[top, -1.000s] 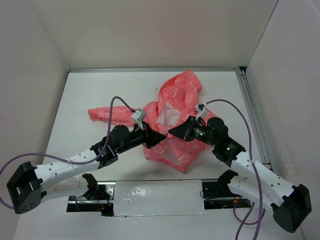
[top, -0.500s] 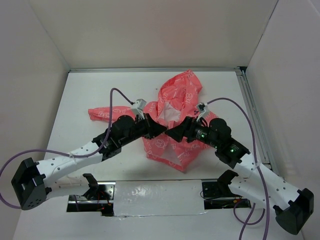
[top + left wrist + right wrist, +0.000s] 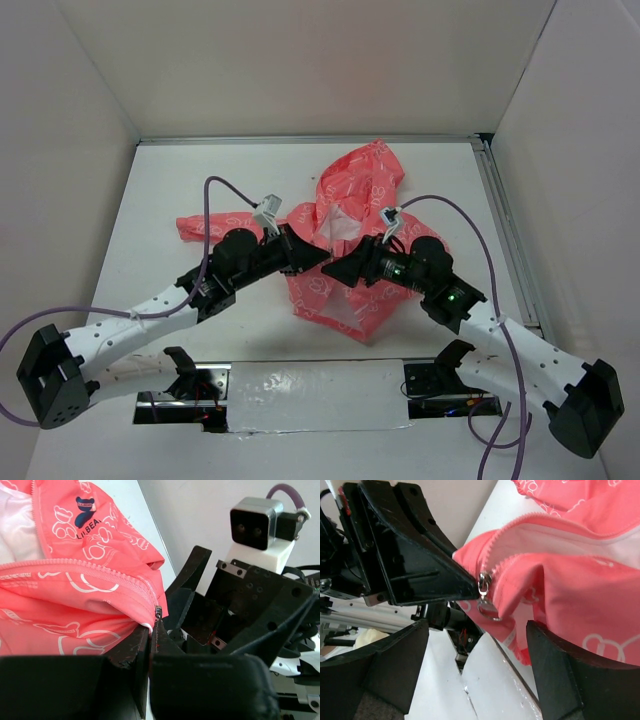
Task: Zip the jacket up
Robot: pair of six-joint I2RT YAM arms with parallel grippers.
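Note:
The coral-pink jacket (image 3: pixel 352 215) lies crumpled mid-table, its front open and white lining showing. My left gripper (image 3: pixel 322 257) is shut on the jacket's front edge (image 3: pixel 125 615), just below the metal zipper slider (image 3: pixel 158 612). The dark blue chest logo (image 3: pixel 85 511) shows above it. My right gripper (image 3: pixel 340 270) faces the left one tip to tip. It stands open, its fingers (image 3: pixel 395 665) spread wide. The slider's ring pull (image 3: pixel 487 607) hangs just ahead of the gap, touched by neither finger.
White walls close in the table on three sides. A metal rail (image 3: pixel 505 230) runs along the right edge. A taped slot (image 3: pixel 310 395) lies between the arm bases at the near edge. Purple cables (image 3: pixel 215 200) loop above both wrists.
My right gripper was shut a second ago and now stands open, shifted slightly left. The left arm has carried the pinched jacket edge a little farther from the bases.

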